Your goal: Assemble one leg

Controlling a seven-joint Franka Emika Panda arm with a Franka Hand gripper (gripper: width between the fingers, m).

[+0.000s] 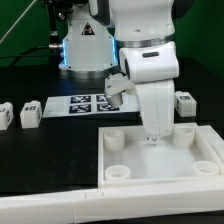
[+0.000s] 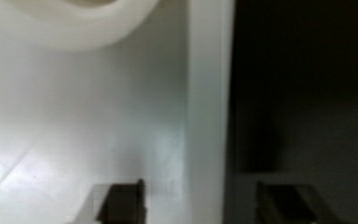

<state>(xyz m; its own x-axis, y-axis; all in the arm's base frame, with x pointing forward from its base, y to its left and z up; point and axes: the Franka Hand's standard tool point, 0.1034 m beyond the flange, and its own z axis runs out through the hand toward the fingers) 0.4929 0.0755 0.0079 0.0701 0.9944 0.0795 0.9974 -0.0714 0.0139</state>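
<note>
**Fingers astride the panel rim, no leg in hand**

Starting at the exterior view's left, the outer leg [image 1: 5, 114] and the second leg [image 1: 30, 112] sit side by side on the dark tabletop [image 1: 45, 150], well apart from the action. Moving along, there's the marker board [image 1: 85, 103], and at its right-hand end a white part of the arm shows.

Now the centre. The arm hangs straight down, and the fingers [image 1: 150, 132] are at the far edge of the big white panel [image 1: 160, 157], between its two far sockets. The wrist view settles it: the fingers [image 2: 119, 200] are spread, with nothing between them but the panel's rim [image 2: 208, 100]. One is over white panel, the other over black tabletop, and neither appears to touch the rim (empty-handed, then). A socket [image 2: 78, 20] curves into that view's corner.

Further right, the right-hand leg [image 1: 185, 102] stands just beyond the panel's far edge.

So here's what the coming move turns on. Every leg lies behind the fingers, away from the camera. The right-hand leg looks nearest, off to the exterior view's right and back, while the other two legs are back and to the left. The long axis of these chunky blocks is hard to read at this size. I'd judge the fingers must lift clear of the rim before reaching for any of them.
</note>
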